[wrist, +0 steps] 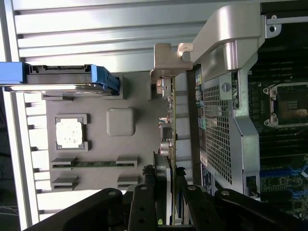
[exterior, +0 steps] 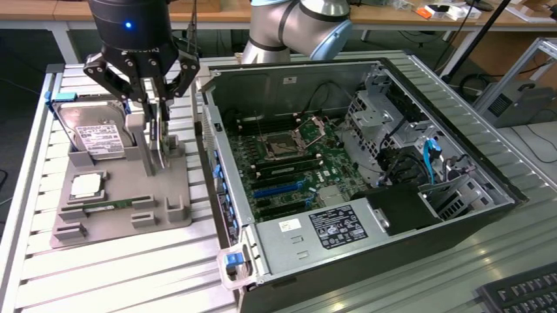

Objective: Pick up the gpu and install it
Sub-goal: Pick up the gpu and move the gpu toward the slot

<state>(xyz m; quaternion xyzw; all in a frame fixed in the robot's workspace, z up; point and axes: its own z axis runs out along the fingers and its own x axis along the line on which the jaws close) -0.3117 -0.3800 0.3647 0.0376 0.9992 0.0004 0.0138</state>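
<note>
The gpu [exterior: 156, 147] stands on edge in a slot of the grey holder tray [exterior: 113, 225], at the exterior view's left beside the open computer case [exterior: 348, 163]. My gripper [exterior: 153, 104] hangs straight over it, and its two fingers are closed against the card's upper edge. In the wrist view the gpu [wrist: 171, 130] is seen edge-on, a thin green board with its silver end bracket [wrist: 166, 60] at the far end. The black fingers [wrist: 144, 197] press on both of its sides, so the gripper [wrist: 166, 190] is shut on it. The card still sits in the tray.
The tray also carries a silver hard drive [exterior: 98, 134] in a blue-edged bracket, a CPU [exterior: 87, 186] and a narrow RAM stick [exterior: 109, 205]. Blue and black expansion slots [exterior: 278, 189] lie on the motherboard inside the case. A keyboard [exterior: 522, 293] is at the near right.
</note>
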